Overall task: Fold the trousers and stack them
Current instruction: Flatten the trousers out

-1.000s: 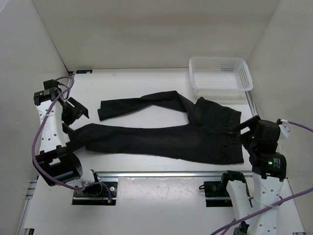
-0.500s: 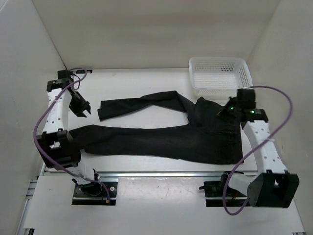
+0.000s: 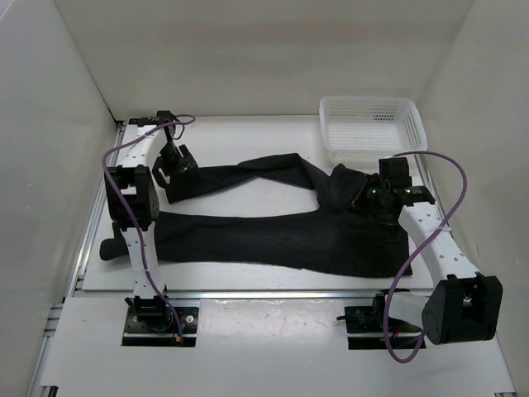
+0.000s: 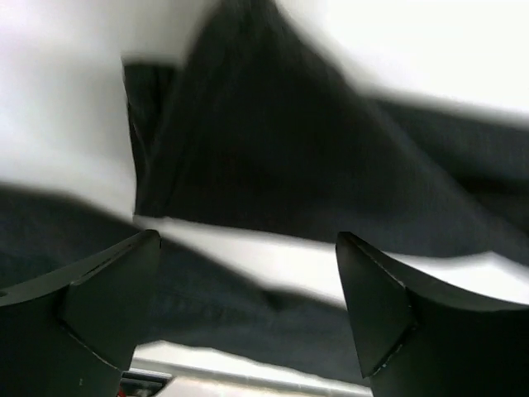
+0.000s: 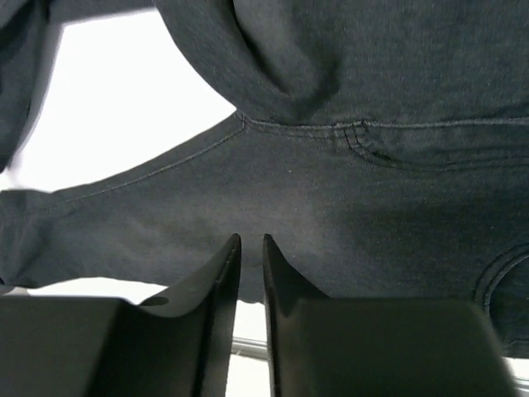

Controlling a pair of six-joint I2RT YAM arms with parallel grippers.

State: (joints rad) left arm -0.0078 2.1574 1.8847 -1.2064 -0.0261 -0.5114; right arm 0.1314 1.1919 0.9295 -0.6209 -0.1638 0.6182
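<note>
While the black trousers [image 3: 281, 240] lay unfolded across the table [image 3: 248, 141], with the waistband toward the right edge and both legs running out to the left edge, the fold could have failed in several ways. The legs were not parallel: the far leg kinked away from the near one and left a wedge of bare table between them, so any fold made without squaring them first would likely have come out skewed. The left gripper [image 4: 248, 244] hung over the far leg's cuff with its jaws spread wide and nothing in them. Its wrist view was blurred, and a careless descent might have caught only the top layer of the hem or missed the corner altogether. The left arm's links also crossed above the near leg's cuff end, where a low sweep could have dragged that soft cloth into a bunch. The right gripper [image 5: 250, 241] sat over the seat, near the crotch seam, with its fingers almost together, only a thin slit between them and no cloth in it. Lowered like that, it would probably have prodded the fabric into wrinkles rather than gripped it. The white mesh basket [image 3: 372, 153] stood in the far right corner, just beyond the waistband, so a pull that way risked snagging the cloth on it or shoving it.
</note>
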